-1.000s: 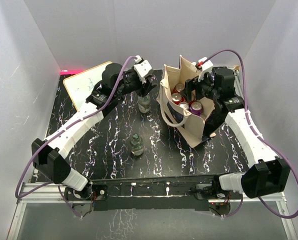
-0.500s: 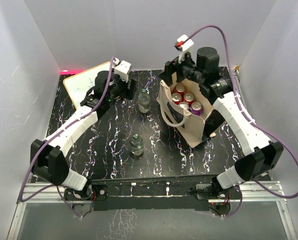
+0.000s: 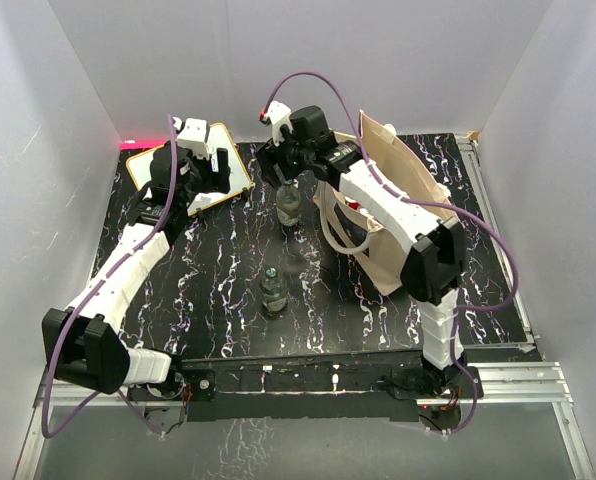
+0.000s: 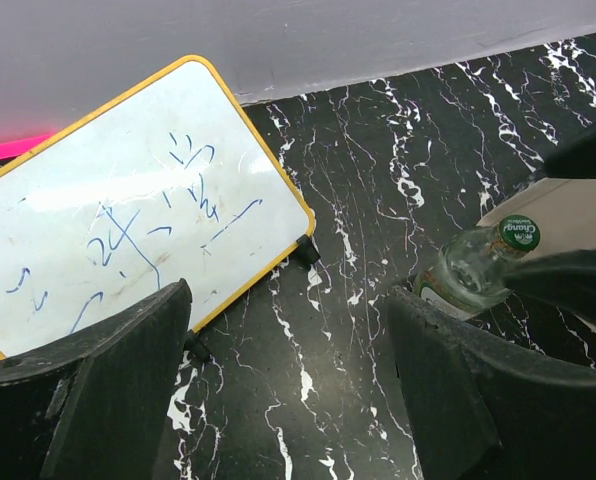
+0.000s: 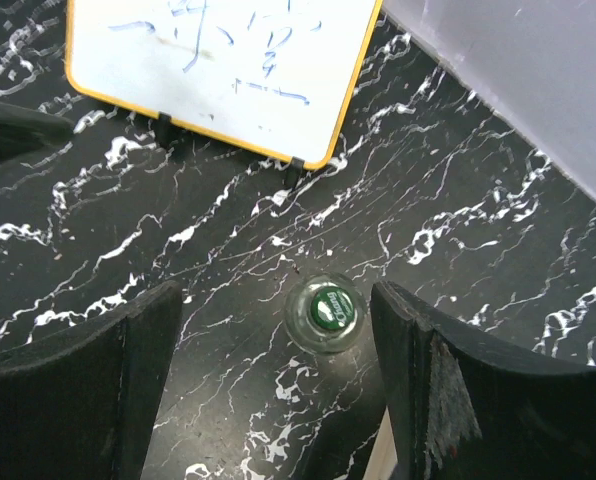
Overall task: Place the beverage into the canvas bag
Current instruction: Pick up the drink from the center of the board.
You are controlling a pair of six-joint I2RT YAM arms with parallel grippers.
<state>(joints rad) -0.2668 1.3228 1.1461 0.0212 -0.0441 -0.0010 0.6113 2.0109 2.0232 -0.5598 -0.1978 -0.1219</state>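
Two clear glass beverage bottles with green caps stand on the black marble table: the far bottle (image 3: 289,204) and the near bottle (image 3: 272,289). The beige canvas bag (image 3: 403,170) stands upright to their right, partly hidden by my right arm, with a red can (image 3: 353,205) just showing inside. My right gripper (image 3: 281,178) hangs open over the far bottle; its cap (image 5: 325,311) lies low between the fingers, untouched. My left gripper (image 3: 210,172) is open and empty near the whiteboard, with the far bottle (image 4: 475,272) off by its right finger (image 4: 458,390).
A yellow-framed whiteboard (image 3: 183,170) with blue scribbles stands propped at the back left (image 4: 128,215). White walls enclose the table on three sides. A metal rail (image 3: 308,378) runs along the near edge by the arm bases.
My right arm has swung left from the bag's mouth to above the far bottle. My left gripper has opened, left that bottle and drawn back towards the whiteboard.
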